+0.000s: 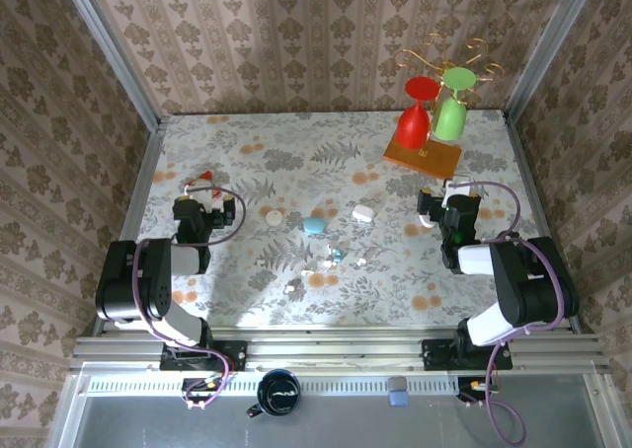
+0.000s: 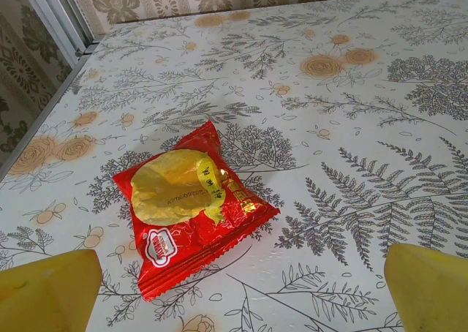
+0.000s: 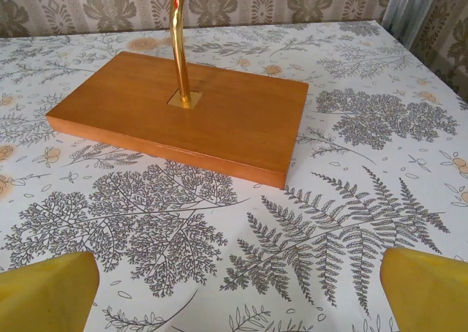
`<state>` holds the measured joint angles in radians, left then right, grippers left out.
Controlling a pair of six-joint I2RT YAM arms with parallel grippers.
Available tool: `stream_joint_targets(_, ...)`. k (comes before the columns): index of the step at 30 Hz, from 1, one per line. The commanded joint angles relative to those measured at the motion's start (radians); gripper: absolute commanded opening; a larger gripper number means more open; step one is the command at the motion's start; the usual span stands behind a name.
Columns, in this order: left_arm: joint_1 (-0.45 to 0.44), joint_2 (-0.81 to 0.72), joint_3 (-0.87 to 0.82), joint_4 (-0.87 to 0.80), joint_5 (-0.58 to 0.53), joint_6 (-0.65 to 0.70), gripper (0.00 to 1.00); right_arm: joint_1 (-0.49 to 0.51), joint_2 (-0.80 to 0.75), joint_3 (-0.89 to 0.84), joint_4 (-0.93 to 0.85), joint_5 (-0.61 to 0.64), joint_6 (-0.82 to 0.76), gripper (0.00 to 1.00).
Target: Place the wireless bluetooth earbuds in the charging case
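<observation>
Above the silver aluminium rail, the left arm and right arm are bulky black-and-white jointed links, each with a looping purple cable; their fingertips are blunt yellow wedges.

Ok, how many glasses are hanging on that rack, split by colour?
Red glass: 1
Green glass: 1
Total: 2
</observation>
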<state>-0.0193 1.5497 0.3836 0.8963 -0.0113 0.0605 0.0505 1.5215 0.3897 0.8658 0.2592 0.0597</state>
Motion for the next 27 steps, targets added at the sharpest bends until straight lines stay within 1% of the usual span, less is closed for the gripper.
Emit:
stream_joint_targets(1, -0.005, 0.007, 0.008, 0.021, 0.007, 0.018, 1.00, 0.005, 0.010, -0.003, 0.032, 0.037, 0.013, 1.00)
stream_joint_targets(20, -0.003, 0.006, 0.009, 0.020, 0.009, 0.017, 1.00, 0.005, 0.011, -0.006, 0.032, 0.037, 0.014, 1.00)
stream_joint_targets(24, -0.003, 0.007, 0.009, 0.019, 0.010, 0.015, 1.00, 0.005, 0.006, -0.009, 0.038, 0.024, 0.009, 1.00)
stream_joint_targets(27, -0.005, 0.005, 0.005, 0.025, 0.005, 0.018, 1.00, 0.005, -0.015, -0.009, 0.024, -0.010, -0.005, 1.00)
